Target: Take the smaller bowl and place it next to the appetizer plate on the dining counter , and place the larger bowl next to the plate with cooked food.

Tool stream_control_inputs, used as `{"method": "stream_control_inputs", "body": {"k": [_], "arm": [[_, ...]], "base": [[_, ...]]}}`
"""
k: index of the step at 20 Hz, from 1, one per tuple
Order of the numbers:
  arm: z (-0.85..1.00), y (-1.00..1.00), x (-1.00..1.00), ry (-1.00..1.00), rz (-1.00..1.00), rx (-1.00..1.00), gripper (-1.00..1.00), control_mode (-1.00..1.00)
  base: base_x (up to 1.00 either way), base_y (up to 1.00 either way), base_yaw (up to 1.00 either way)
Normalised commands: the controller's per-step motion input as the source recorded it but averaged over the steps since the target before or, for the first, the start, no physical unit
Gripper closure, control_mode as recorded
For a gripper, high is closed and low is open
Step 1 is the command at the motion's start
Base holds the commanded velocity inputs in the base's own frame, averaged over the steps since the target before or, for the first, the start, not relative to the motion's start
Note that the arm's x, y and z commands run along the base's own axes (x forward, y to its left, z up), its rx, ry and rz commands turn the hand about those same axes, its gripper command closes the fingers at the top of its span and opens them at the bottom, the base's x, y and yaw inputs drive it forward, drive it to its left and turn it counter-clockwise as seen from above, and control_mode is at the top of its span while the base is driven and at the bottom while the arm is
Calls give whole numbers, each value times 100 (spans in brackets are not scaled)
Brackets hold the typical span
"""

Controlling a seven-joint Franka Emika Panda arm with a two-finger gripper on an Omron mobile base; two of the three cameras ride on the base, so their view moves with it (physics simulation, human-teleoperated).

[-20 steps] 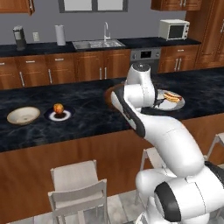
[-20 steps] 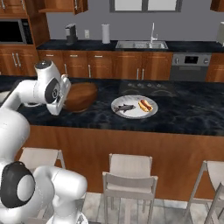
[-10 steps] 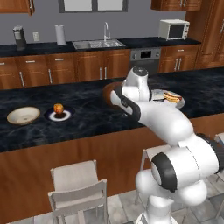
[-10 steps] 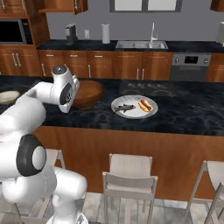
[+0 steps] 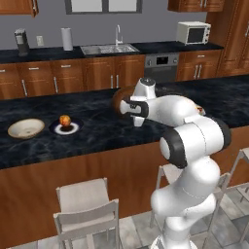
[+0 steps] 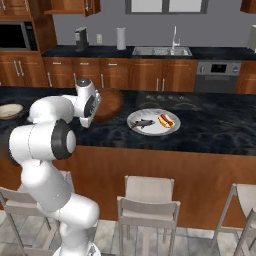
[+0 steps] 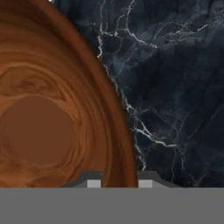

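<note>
Pinching the empty larger bowl's point(image 7: 48, 113) rim, the tool point(image 7: 117, 180) grips.

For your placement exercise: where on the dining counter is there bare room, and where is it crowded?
Bare marble on the dining counter lies between the appetizer plate and the larger bowl, and right of the cooked-food plate. It is crowded where bowl and end effector meet.

Larger bowl point(image 7: 48, 122): deep, thick-walled, dark reddish-brown wood, held just above the dining counter point(image 5: 102, 133), a black white-veined marble top over reddish wood, rim pinched between two fingertips. Smaller bowl point(image 5: 26, 128): shallow, cream inside, tan outside, upright near the counter's left end, just beside the appetizer plate point(image 5: 65, 128) bearing one orange-red ball.
</note>
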Motion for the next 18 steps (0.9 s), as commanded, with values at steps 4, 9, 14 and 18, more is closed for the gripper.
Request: {"method": "stream_control_inputs", "body": {"k": [4, 9, 14, 18], "arm": [[-44, -36, 46, 19, -1, 12, 100, -100], [29, -4, -18, 20, -9, 14, 100, -100], [10, 0, -17, 9, -3, 2, 100, -100], [-20, -8, -87, 1, -8, -1, 100, -100]], "base": [[0, 0, 0], [0, 0, 0], [0, 0, 0], [0, 0, 0]]}}
